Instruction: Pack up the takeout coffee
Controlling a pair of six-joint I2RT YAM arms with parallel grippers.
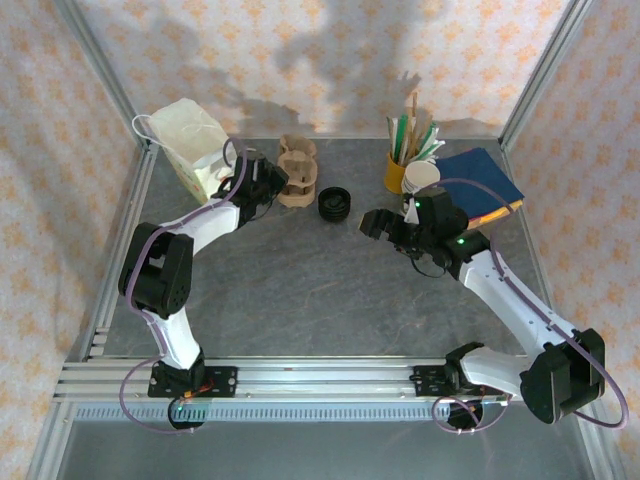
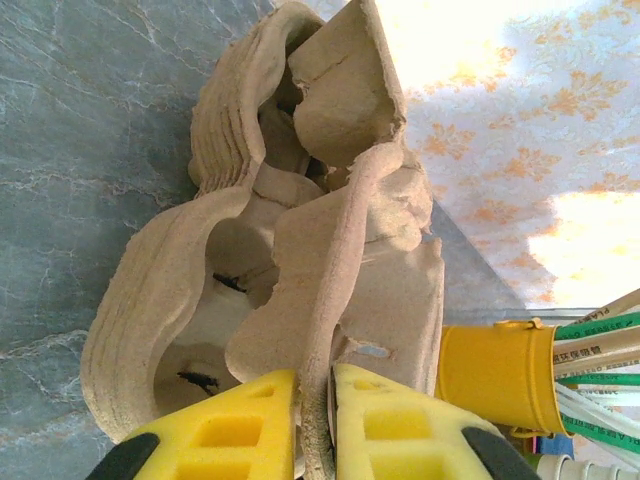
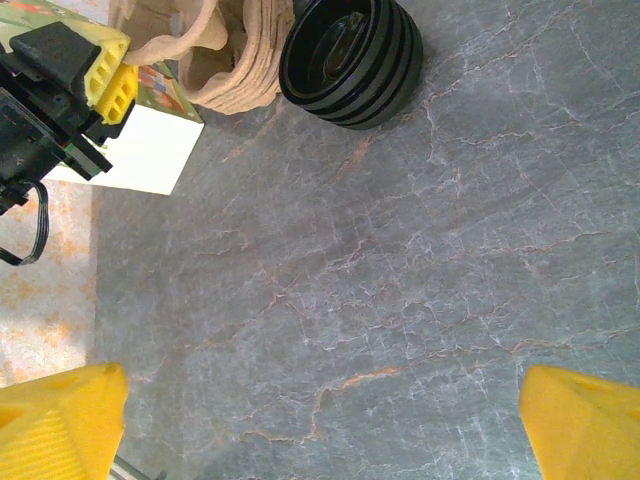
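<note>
Coffee carrier (image 2: pixel 340 260) gripped at its wall by left pincer (image 2: pixel 315 405), clear from left wrist; right pincer (image 3: pixel 320 410) agape.

The carrier (image 2: pixel 300 250) is showing rough, matt, fibrous moulded pulp. The lids (image 3: pixel 350 60) are gleaming as glossy black plastic. The table (image 3: pixel 400 280) is looking smooth and faintly sheened, grey with stone-like veining. The pads (image 2: pixel 400 430) are looking like matt yellow plastic with moulded recesses. The yellow pail (image 2: pixel 495 375) is shining like painted metal. The rails (image 1: pixel 320 375) are glinting as brushed metal.
</note>
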